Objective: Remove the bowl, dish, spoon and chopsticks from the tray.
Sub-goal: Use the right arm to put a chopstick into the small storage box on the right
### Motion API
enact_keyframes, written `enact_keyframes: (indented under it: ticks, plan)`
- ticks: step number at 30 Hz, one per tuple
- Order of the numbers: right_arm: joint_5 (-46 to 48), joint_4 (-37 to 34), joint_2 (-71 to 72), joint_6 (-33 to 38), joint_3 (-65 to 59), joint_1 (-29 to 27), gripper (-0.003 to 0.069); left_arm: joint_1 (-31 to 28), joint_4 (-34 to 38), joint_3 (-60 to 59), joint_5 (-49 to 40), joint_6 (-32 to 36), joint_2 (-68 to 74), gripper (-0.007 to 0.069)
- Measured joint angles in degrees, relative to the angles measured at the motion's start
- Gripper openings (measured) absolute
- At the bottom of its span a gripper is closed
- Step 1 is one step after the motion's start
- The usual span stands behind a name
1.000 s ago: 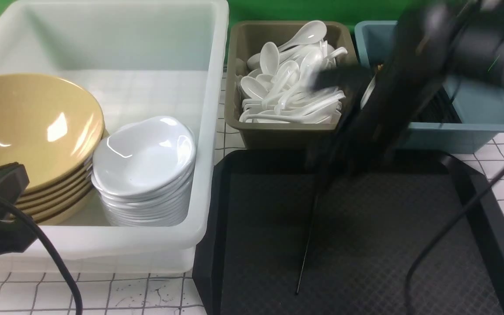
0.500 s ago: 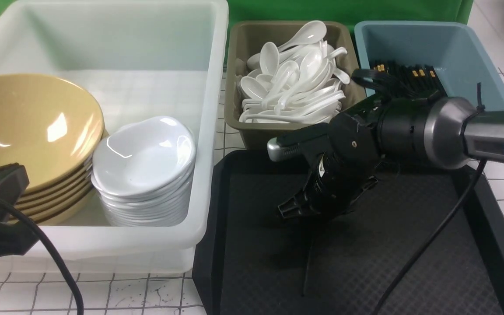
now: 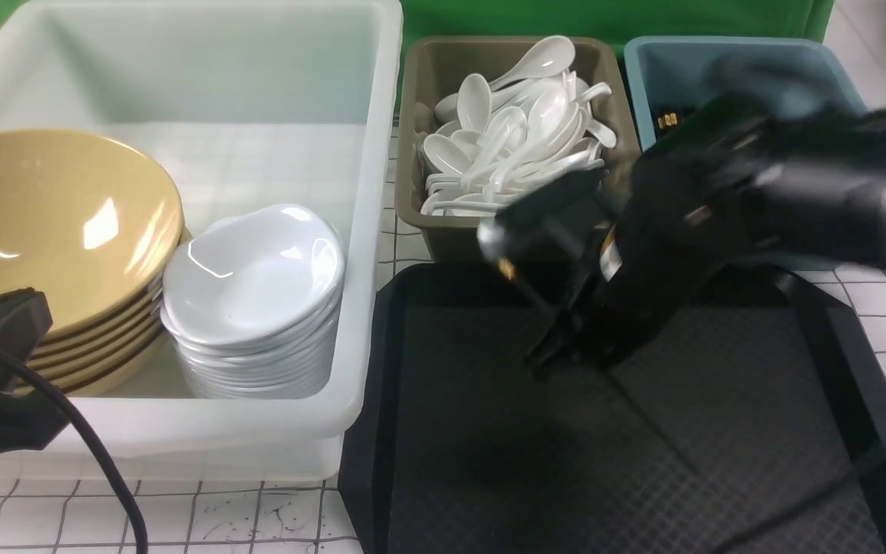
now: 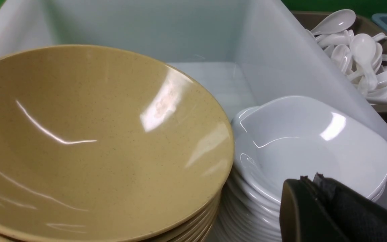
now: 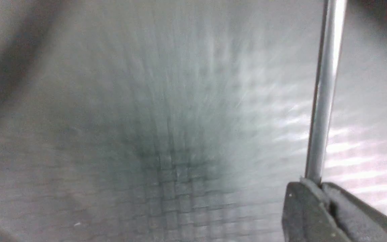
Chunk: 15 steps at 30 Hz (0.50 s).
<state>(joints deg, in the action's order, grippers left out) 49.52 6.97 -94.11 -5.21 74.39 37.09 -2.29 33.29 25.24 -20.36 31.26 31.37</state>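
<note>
Your right hand (image 5: 316,184) is squeezed shut on one thin black chopstick (image 5: 324,84), and it hangs over the black tray (image 3: 381,369). The front view is blurry there, but the stick seems lifted off the tray, with its gold tip (image 3: 503,268) toward the brown tub (image 3: 428,69) full of white spoons (image 3: 512,146). Your left hand (image 4: 310,178) is closed with nothing in it, at the near side of the big white tub (image 3: 366,192). In that tub the yellow bowl (image 3: 51,223) tops a stack, right beside a stack of white dishes (image 3: 254,277).
</note>
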Motion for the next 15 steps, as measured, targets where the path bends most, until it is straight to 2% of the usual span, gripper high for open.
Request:
enact_keyframes:
  ticks: [4, 7, 10, 11, 13, 14, 15]
  plan:
    - [-8.04, 4.53, 8.53, 0.48, 0.0, -2.68, 0.0062, 0.0, 0.0, 0.0, 0.0, 0.0, 0.0, -0.0007]
    - [-22.03, 9.73, 10.93, -4.07, 0.25, -10.21, 0.0062, 0.0, 0.0, 0.0, 0.04, 0.0, 0.0, -0.0007]
    - [-37.4, 11.57, 5.68, -11.91, 0.3, -20.45, 0.0062, 0.0, 0.06, 0.0, 0.11, 0.0, 0.0, -0.0007]
    - [-38.12, 11.58, 5.16, -12.9, 0.3, -20.97, 0.0062, 0.0, 0.05, 0.0, 0.11, 0.0, 0.0, -0.0007]
    - [-43.36, 11.79, -1.46, -16.81, 1.63, -25.94, 0.0063, 0.0, 0.05, 0.0, 0.22, 0.0, 0.0, -0.0007]
    - [-43.58, 11.79, -2.11, -17.07, 1.63, -25.94, 0.0063, 0.0, 0.05, 0.0, 0.22, 0.0, 0.0, -0.0007]
    - [-43.74, 11.85, -7.83, -18.62, 4.14, -28.37, 0.0077, 0.0, 0.05, 0.0, 0.22, 0.0, 0.0, -0.0007]
